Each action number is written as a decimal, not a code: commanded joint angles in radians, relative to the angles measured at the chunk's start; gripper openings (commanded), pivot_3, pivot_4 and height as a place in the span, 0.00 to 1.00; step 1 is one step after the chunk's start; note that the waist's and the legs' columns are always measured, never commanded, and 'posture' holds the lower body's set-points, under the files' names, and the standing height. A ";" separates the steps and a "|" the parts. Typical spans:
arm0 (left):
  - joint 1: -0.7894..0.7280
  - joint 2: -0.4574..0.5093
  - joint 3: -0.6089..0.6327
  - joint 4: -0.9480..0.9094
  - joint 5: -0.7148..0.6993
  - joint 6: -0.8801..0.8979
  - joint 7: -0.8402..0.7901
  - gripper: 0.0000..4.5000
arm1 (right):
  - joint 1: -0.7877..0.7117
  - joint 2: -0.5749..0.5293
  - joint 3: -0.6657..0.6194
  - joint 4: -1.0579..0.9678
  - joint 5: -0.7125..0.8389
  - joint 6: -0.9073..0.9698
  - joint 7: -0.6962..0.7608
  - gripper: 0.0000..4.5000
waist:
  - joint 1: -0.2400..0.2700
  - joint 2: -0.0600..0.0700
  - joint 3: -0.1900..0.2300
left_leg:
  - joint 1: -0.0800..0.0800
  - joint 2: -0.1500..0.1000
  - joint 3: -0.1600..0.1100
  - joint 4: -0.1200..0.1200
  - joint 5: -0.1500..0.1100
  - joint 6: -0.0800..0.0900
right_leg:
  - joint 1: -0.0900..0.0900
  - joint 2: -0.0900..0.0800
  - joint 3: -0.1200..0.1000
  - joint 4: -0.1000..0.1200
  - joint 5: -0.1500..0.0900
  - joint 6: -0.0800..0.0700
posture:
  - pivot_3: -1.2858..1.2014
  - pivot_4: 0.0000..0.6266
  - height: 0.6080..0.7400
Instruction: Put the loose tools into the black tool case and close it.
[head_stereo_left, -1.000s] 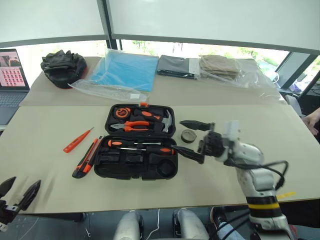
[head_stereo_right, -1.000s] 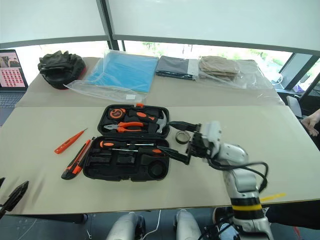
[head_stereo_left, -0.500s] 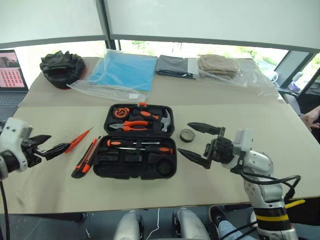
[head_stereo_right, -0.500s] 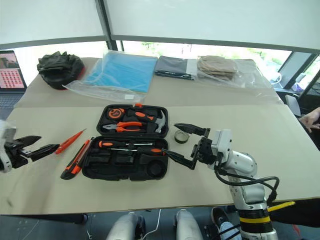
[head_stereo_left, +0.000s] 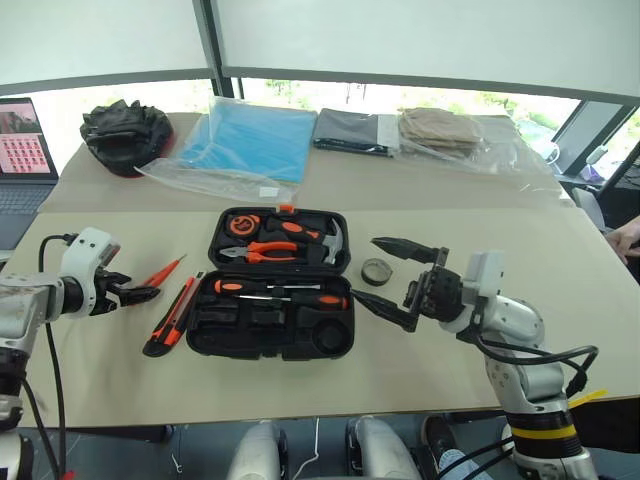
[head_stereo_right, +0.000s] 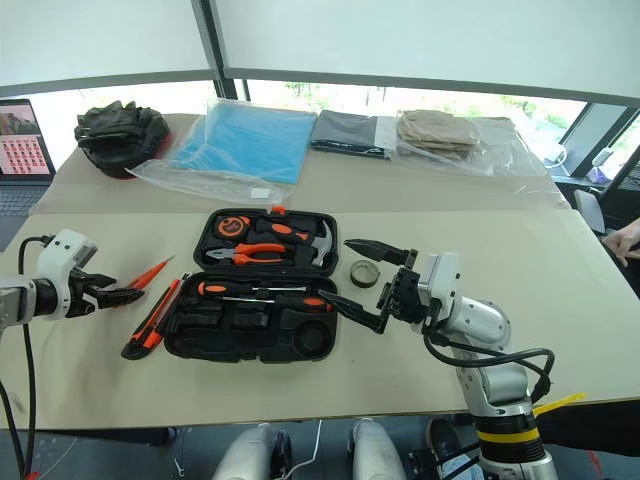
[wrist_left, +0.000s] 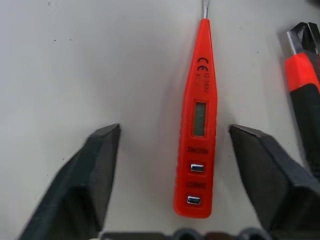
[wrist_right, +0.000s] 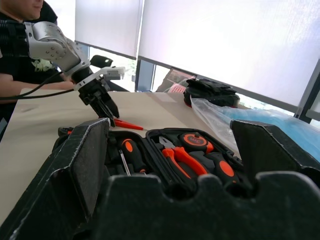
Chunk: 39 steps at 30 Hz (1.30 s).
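The black tool case (head_stereo_left: 232, 343) lies open mid-table, with two screwdrivers (head_stereo_left: 282, 290) in its near half and pliers, a hammer and a tape measure in its far half. Left of it lie the utility knife (head_stereo_left: 172, 318) and the orange tester pen (head_stereo_left: 160, 276). My left gripper (head_stereo_left: 138, 295) is open at the pen's near end. In the left wrist view the pen (wrist_left: 198, 125) lies between the fingers (wrist_left: 85, 175), touching neither. The small tape roll (head_stereo_left: 377, 271) sits right of the case. My right gripper (head_stereo_left: 363, 267) hovers wide open by the roll, holding nothing.
A black fabric bundle (head_stereo_left: 125, 135), a blue plastic bag (head_stereo_left: 250, 140) and bagged folded cloths (head_stereo_left: 440, 135) line the far table. A laptop (head_stereo_left: 25, 150) stands at the far left. A person (wrist_right: 22, 55) is beside the table, and a hand (head_stereo_left: 630, 238) shows at the right edge.
My left arm has swung in from the near left corner to the tester pen, and its fingers have narrowed around it. The right gripper has hardly moved.
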 joint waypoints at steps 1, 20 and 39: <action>0.000 -0.032 0.010 0.038 0.008 -0.048 -0.050 0.45 | 0.011 -0.014 -0.009 -0.060 0.019 0.006 -0.017 1.00 | 0.005 0.000 0.000 | 0.000 0.000 0.000 0.000 0.000 0.000 | 0.000 0.000 0.000 0.000 0.000 0.000 | 0.52 0.24 1.00; 0.049 0.015 -0.009 -0.384 -0.003 -0.491 -0.509 0.15 | 0.158 -0.180 -0.062 -0.171 0.103 0.110 0.028 1.00 | 0.016 -0.001 0.000 | -0.004 0.000 -0.001 0.003 -0.001 0.002 | 0.000 -0.001 -0.001 -0.002 0.001 0.002 | 0.52 0.24 1.00; -0.084 -0.009 -0.326 -0.448 0.335 -0.402 -0.443 0.15 | 0.175 -0.187 -0.046 -0.246 0.119 0.170 -0.029 1.00 | 0.018 -0.002 0.000 | -0.003 0.000 -0.002 0.006 0.001 0.002 | 0.002 0.002 0.001 -0.001 0.000 0.003 | 0.52 0.24 1.00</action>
